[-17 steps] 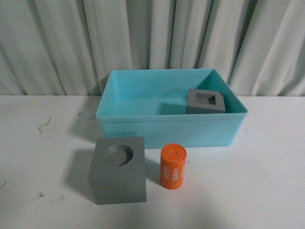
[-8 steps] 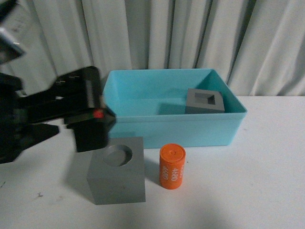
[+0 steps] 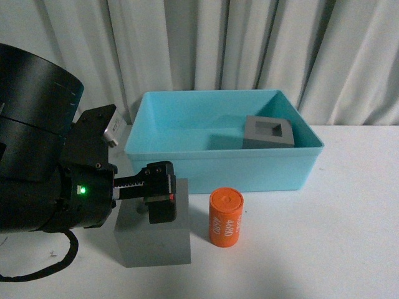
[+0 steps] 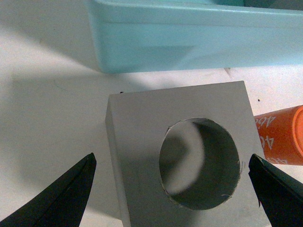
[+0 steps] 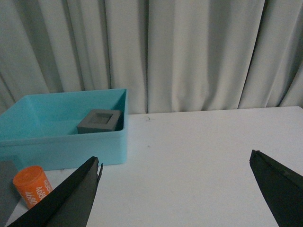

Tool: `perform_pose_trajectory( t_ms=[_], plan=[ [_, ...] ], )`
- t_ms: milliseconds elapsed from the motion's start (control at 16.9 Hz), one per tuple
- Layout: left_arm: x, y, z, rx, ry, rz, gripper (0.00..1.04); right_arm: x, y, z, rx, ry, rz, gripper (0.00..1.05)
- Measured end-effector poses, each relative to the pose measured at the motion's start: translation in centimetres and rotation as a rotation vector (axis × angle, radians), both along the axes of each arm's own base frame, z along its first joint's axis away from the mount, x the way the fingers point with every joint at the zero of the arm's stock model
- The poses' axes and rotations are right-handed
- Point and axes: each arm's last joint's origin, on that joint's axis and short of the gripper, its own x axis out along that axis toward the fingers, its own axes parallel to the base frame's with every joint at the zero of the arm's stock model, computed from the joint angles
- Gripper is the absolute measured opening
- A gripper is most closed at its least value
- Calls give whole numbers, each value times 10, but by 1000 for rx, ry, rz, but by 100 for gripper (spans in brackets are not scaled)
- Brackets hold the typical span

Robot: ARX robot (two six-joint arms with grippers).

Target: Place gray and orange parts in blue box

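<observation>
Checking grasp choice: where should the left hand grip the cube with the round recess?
From above, across its flat opposite side faces: the cube sits square on the table, the open left hand straddles it, and the cylinder leaves a gap.

Legible marking found on one item only: the orange cylinder (image 3: 225, 218) carries "4680" in white print running lengthwise along its side, with a second, partly readable line beside it. The right wrist view shows the same white digits. The left wrist view shows only fragments, "46" and "4". No other lettering legible
</observation>
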Motion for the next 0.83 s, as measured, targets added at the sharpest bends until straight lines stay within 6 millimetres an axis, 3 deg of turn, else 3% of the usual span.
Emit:
perform_pose_trajectory(
  t_ms=[827],
  plan=[
    [4, 8, -15, 15, 26, 6, 98, 0, 0, 0, 0, 0, 0, 98]
  ],
)
